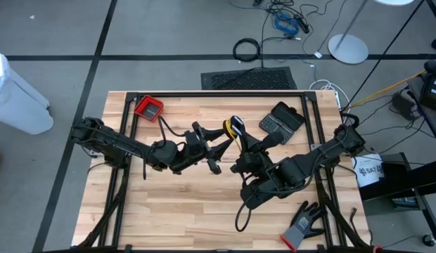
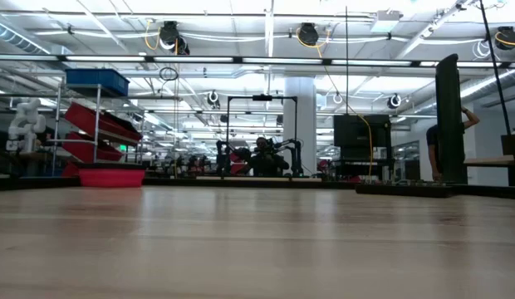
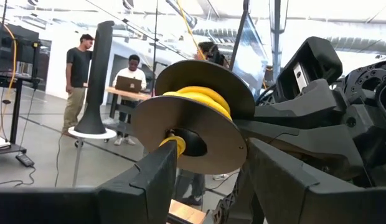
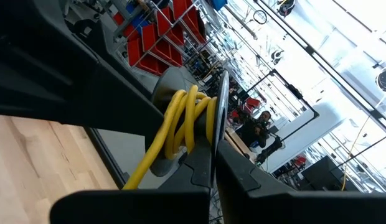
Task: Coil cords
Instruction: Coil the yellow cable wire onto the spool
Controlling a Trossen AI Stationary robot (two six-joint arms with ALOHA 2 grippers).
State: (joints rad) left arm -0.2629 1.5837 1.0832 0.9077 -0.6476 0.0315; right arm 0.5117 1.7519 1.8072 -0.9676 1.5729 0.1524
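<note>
Your right gripper is pinched tight on one flange of the grey two-disc metal spool, holding it raised over the wooden table so the yellow cord can wrap its hub. Your left gripper, fingers spread, faces the spool, its jaws either side of the cord's free end, probably to guide the next turn. I can pick out a black cord coiled on the floor behind the table.

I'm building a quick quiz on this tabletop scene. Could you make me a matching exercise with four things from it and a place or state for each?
Things:
1. yellow cord
2. red tray
3. glove
4. right gripper

Places or states:
A. near the table's front right edge
B. wound around a spool
C. shut on the spool's disc
D. at the table's back left corner

Pairs: 1-B, 2-D, 3-A, 4-C
</note>
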